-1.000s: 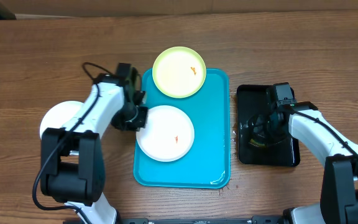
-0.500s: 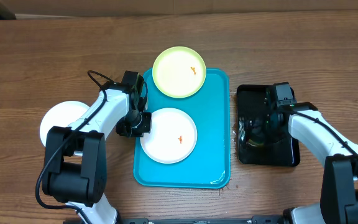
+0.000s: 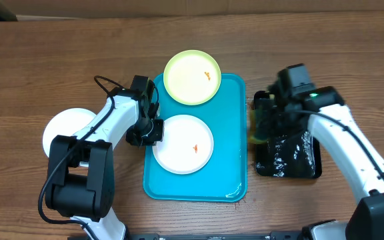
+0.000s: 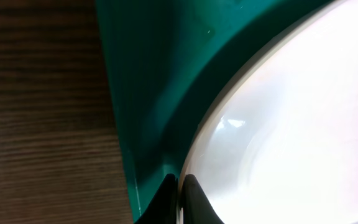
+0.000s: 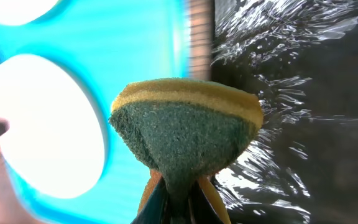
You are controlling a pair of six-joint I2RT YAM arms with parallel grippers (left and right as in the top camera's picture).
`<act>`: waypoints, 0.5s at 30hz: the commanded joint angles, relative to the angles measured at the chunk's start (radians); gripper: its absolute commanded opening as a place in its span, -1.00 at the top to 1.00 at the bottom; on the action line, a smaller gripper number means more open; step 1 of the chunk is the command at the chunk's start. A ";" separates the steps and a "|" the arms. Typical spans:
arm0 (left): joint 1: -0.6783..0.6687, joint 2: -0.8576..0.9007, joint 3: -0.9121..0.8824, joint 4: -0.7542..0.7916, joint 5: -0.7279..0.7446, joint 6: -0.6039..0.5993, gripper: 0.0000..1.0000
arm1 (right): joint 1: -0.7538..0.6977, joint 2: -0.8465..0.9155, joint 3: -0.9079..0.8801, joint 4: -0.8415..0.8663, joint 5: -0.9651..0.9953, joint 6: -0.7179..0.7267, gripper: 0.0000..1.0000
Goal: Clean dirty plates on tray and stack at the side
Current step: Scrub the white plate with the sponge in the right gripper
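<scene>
A white plate (image 3: 183, 144) with a small orange smear lies in the turquoise tray (image 3: 232, 167). My left gripper (image 3: 151, 131) is shut on its left rim; the left wrist view shows the fingers (image 4: 180, 200) pinched on the plate's edge (image 4: 291, 137) over the tray (image 4: 154, 74). The yellow-green plate (image 3: 192, 77) sits on the tray's far end, overhanging it. A second white plate (image 3: 62, 127) lies on the table at left. My right gripper (image 3: 262, 125) is shut on a yellow-green sponge (image 5: 185, 124), held over the gap between the trays.
A glossy black tray (image 3: 299, 160) with rippling water stands right of the turquoise tray; it also shows in the right wrist view (image 5: 291, 124). The wooden table runs all around. A black cable (image 3: 99, 81) loops near the left arm.
My right gripper has risen out of the black tray with the sponge and moved left toward the turquoise tray. My left gripper has slid the white plate slightly right.
</scene>
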 commanded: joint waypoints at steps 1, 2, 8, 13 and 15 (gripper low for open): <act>-0.005 0.010 -0.009 0.017 0.011 -0.017 0.91 | 0.123 -0.011 0.014 0.060 -0.096 0.068 0.92; -0.005 0.010 -0.009 0.021 0.011 -0.017 0.92 | 0.159 -0.011 0.013 0.088 -0.092 0.093 0.92; -0.007 0.010 -0.009 0.040 0.011 -0.017 0.92 | 0.366 0.045 0.012 0.266 0.079 0.319 0.92; -0.009 0.010 -0.009 0.039 0.012 -0.017 0.92 | 0.492 0.198 0.012 0.430 0.100 0.381 0.92; -0.009 0.010 -0.009 0.039 0.012 -0.017 0.92 | 0.515 0.257 0.012 0.492 0.100 0.381 0.93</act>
